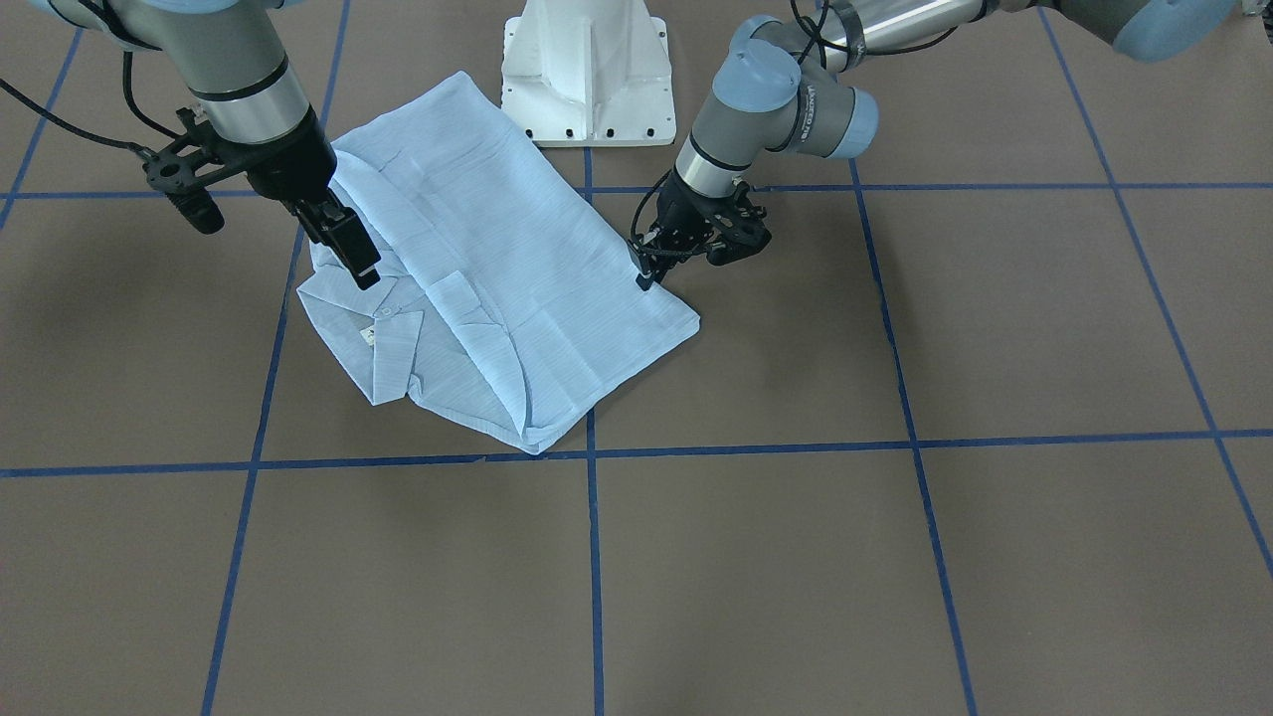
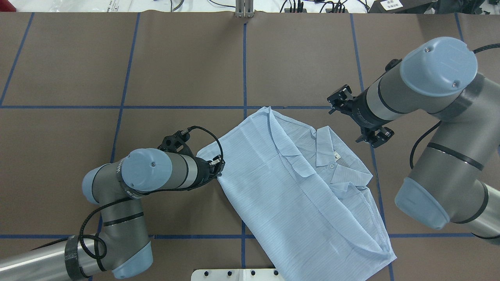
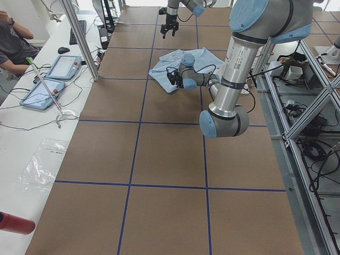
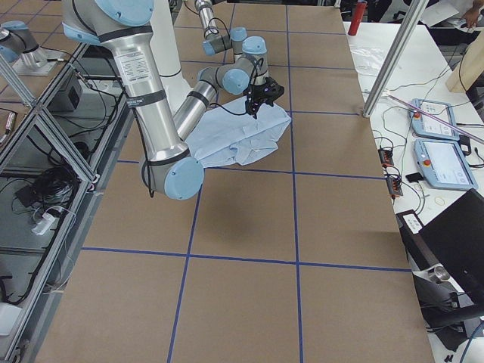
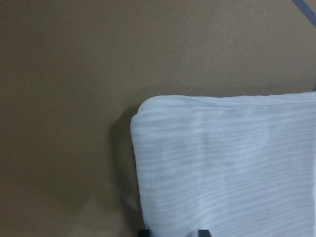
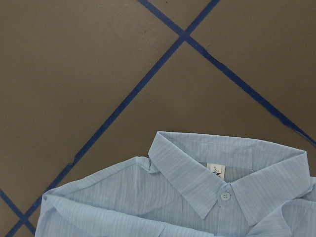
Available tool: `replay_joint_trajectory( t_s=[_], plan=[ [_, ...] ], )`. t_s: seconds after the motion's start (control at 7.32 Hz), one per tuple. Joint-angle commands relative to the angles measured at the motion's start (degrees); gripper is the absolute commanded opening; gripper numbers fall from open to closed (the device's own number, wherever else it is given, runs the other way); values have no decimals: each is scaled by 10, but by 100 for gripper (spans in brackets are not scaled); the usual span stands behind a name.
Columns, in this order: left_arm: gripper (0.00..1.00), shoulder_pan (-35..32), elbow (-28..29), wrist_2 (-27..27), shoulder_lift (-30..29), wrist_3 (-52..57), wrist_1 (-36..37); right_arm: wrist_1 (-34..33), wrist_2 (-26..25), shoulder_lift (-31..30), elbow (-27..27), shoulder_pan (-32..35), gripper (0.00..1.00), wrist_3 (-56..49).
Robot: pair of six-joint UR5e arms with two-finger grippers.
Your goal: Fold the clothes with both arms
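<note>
**Shirt and grippers, all views.** We are looking at the shirt (image 2: 281,195), which is lying part-folded as a rough rectangle on the table (image 1: 895,557), just in front of the pedestal (image 1: 587,80). Its long axis is running diagonally, from the corner beside the pedestal out toward the robot's left. The collar (image 6: 197,182) is sitting on the long side that faces the robot's right. The opposite long side is a plain folded edge.

The left gripper (image 1: 644,280) is sitting low at that plain edge, near its outer corner, so the cloth is lying straight ahead of it. In the left wrist view we are seeing only its fingertips (image 5: 144,232) at the bottom border. They are standing apart with fabric between them, and we are judging that they are straddling the edge, not pinching it.

The right gripper (image 1: 366,276) is hanging above the collar side, and its wrist view is looking down on the collar, the neck tag (image 6: 215,171) and a button (image 6: 225,196). The left gripper is therefore the nearer to a grasp.

The right gripper's fingers are showing in neither wrist view, and from the front they are reading as one dark bar, but they are wide apart. We are not making out the sleeves, nor how many layers are lying under the top one.
</note>
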Motion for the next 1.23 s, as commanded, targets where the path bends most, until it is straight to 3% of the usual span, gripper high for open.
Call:
replay_joint_trajectory(
  t_s=[0.0,0.27,0.41,0.55,0.82,0.96,1.09],
  plan=[
    [0,-2,2,35,0,16,0,-1,0,2,0,0,100,1],
    [0,-40,37,50,-4,91,-9,-1,-1,4,0,0,100,2],
    [0,-85,82,49,-27,120,-24,-1,-2,5,1,0,100,2],
    [0,-127,158,49,-64,158,-68,-1,-3,6,1,-1,100,2],
    [0,-190,398,48,-192,190,-209,0,-4,8,0,-6,100,2],
    [38,-202,421,43,-206,221,-219,0,-15,8,-2,-16,100,2],
    [68,-203,418,42,-202,231,-220,2,-53,18,-10,-39,100,1]
  ],
)
